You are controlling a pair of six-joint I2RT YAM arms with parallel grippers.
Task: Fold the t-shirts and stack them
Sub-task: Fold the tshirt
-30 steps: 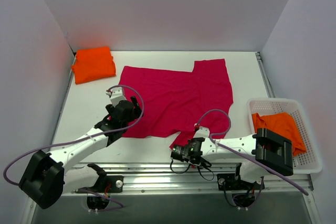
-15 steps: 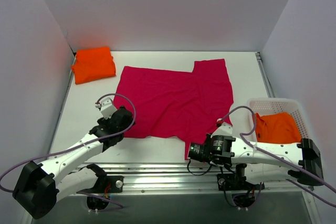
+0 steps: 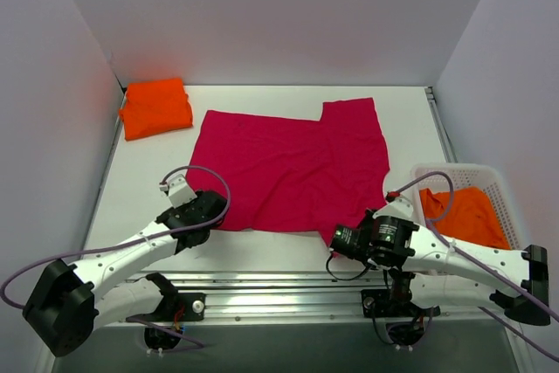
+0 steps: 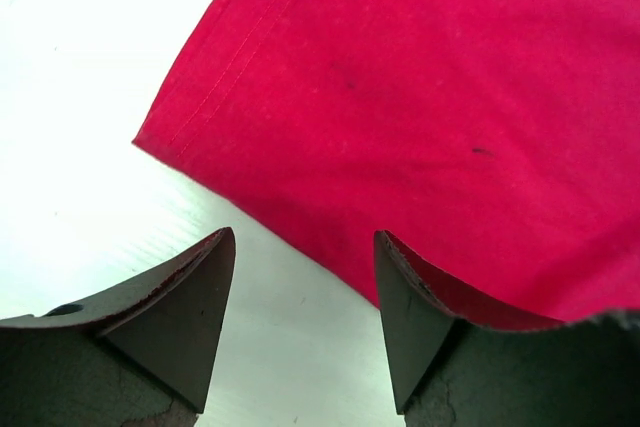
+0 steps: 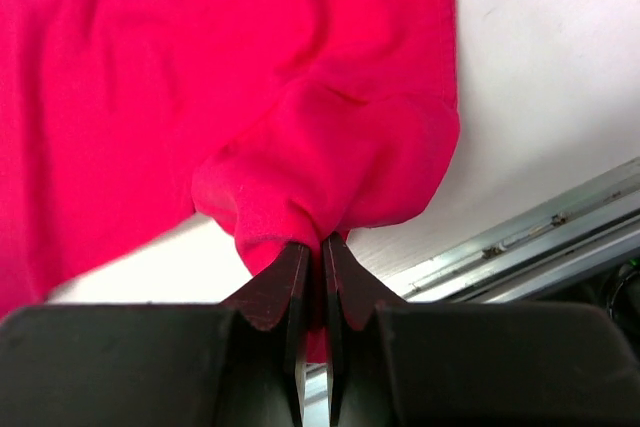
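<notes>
The crimson-pink t-shirt (image 3: 297, 159) lies spread on the white table. My right gripper (image 3: 336, 238) is shut on its near right corner, and the wrist view shows cloth (image 5: 330, 137) bunched between the closed fingers (image 5: 290, 282). My left gripper (image 3: 210, 209) is open at the shirt's near left corner (image 4: 160, 142), its fingers (image 4: 195, 277) over bare table beside the hem. A folded orange t-shirt (image 3: 155, 107) lies at the far left. Another orange t-shirt (image 3: 467, 214) sits in the basket.
A white mesh basket (image 3: 515, 251) stands at the right edge. A metal rail (image 3: 288, 286) runs along the near table edge, also seen in the right wrist view (image 5: 540, 232). White walls close in the back and sides.
My right gripper has pulled the shirt's near corner to the right along the front edge. My left gripper has drawn back toward the near left corner of the shirt.
</notes>
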